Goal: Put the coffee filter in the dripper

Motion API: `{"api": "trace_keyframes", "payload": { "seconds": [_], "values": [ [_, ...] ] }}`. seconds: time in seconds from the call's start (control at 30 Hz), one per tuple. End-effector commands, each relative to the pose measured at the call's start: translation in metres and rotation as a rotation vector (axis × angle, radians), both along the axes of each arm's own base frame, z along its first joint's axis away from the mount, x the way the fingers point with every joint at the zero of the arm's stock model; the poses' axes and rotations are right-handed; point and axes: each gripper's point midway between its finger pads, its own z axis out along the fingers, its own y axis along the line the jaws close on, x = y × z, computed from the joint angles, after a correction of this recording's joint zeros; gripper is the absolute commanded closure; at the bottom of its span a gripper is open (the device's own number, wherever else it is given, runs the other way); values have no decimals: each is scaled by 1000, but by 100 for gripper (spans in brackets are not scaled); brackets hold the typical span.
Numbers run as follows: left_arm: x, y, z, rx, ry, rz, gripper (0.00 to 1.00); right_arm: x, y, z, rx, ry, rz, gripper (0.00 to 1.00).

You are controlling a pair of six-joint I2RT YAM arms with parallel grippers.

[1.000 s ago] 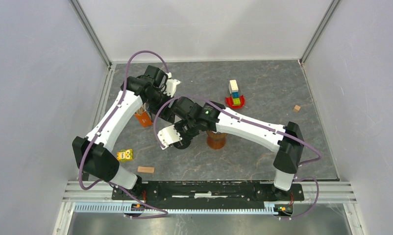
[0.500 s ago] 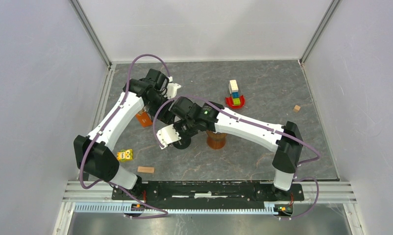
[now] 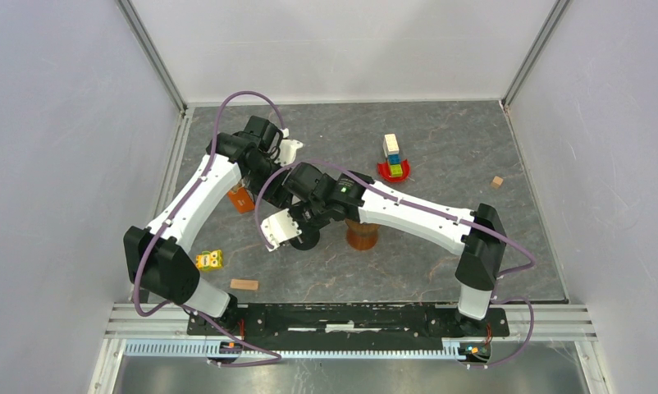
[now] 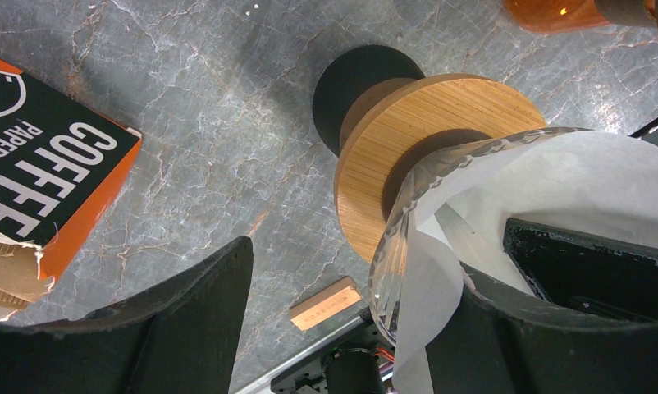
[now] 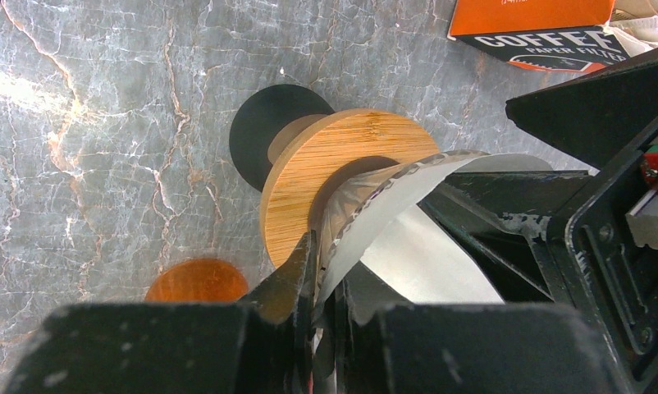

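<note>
The white coffee filter point(image 4: 588, 180) sits inside the glass dripper point(image 4: 424, 115). The right claw point(image 5: 326, 275) is clenched on the dripper's rim. The left claw point(image 4: 358, 271) is spread wide around that rim.

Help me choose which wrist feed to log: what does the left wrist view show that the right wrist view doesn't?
Only the left wrist view shows the small wooden block lying on the table, and the left claw open, with the rim of the dripper between its fingers. Only the right wrist view shows the right claw pinched on the dripper's glass rim. Both show the white filter inside that rim, the wooden collar, the black base, the coffee filter box and the orange cup.
</note>
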Motion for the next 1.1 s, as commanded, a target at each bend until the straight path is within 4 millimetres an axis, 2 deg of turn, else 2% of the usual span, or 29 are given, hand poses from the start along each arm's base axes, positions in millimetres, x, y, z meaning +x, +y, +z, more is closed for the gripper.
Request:
{"api": "trace_keyframes", "payload": {
  "seconds": [0.0, 0.17, 0.23, 0.43, 0.53, 0.63, 0.73, 1.07],
  "values": [
    [4, 1, 2, 10, -31, -43, 23, -6, -2, -9, -34, 35, 12, 100],
    [6, 0, 4, 8, -39, -42, 23, -5, -3, -9, -36, 31, 4, 100],
    [7, 0, 6, 8, -46, -43, 23, -4, -2, -7, -29, 25, -3, 94],
    [10, 1, 14, 5, -74, -45, 22, -3, -3, 2, 2, 13, -24, 68],
    [10, 0, 17, 2, -73, -46, 21, -4, -5, 5, 12, 12, -33, 51],
    [12, -1, 21, 0, -78, -48, 21, -4, -5, 9, 25, 10, -40, 42],
    [14, -3, 26, -7, -84, -47, 20, -4, -3, 17, 48, 7, -41, 37],
    [15, -5, 37, -27, -106, -52, 18, -7, -2, 42, 104, 1, -40, 33]
  ]
}}
